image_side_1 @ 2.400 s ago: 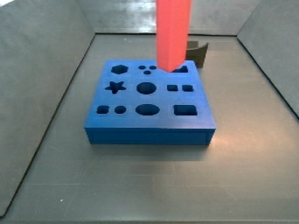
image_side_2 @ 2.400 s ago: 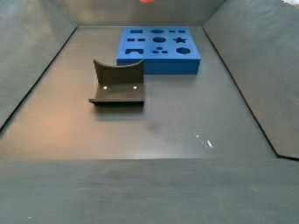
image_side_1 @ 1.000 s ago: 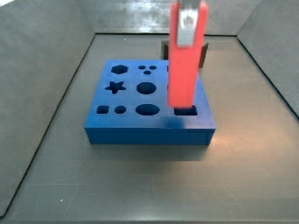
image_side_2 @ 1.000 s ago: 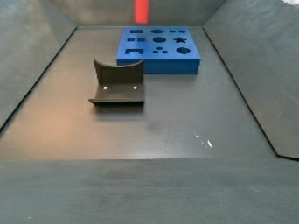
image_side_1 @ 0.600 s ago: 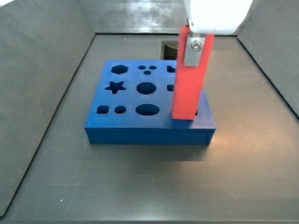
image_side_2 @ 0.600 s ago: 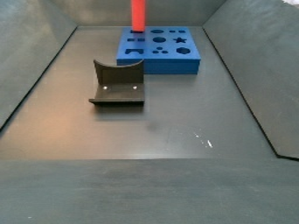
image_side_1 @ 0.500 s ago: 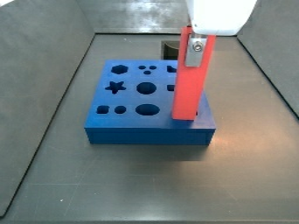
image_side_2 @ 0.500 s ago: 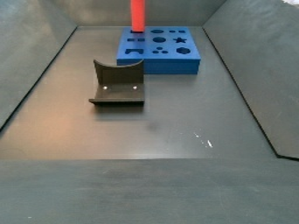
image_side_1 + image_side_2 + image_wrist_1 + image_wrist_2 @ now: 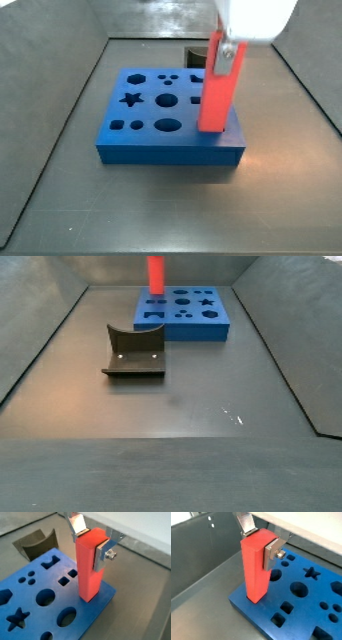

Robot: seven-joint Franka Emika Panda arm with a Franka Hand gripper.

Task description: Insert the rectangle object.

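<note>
My gripper (image 9: 227,50) is shut on the upper end of the rectangle object (image 9: 215,95), a long red-orange bar held upright. In both wrist views the silver fingers (image 9: 106,555) clamp the bar (image 9: 256,567) from two sides. The bar's lower end rests at the near right corner of the blue block (image 9: 174,152), over the spot of its rectangular hole, which is hidden; I cannot tell how deep it sits. The block shows in both wrist views (image 9: 87,609) (image 9: 254,609). In a side view the bar (image 9: 155,274) stands at the block's (image 9: 187,330) far left.
The dark fixture (image 9: 134,354) stands on the grey floor apart from the block; it also shows behind the block (image 9: 197,52) and in a wrist view (image 9: 37,544). Grey walls close in the floor on all sides. The block has star, round and square holes.
The bar moved a little sideways to the block's near right corner and came down. In the last half second it has hardly moved.
</note>
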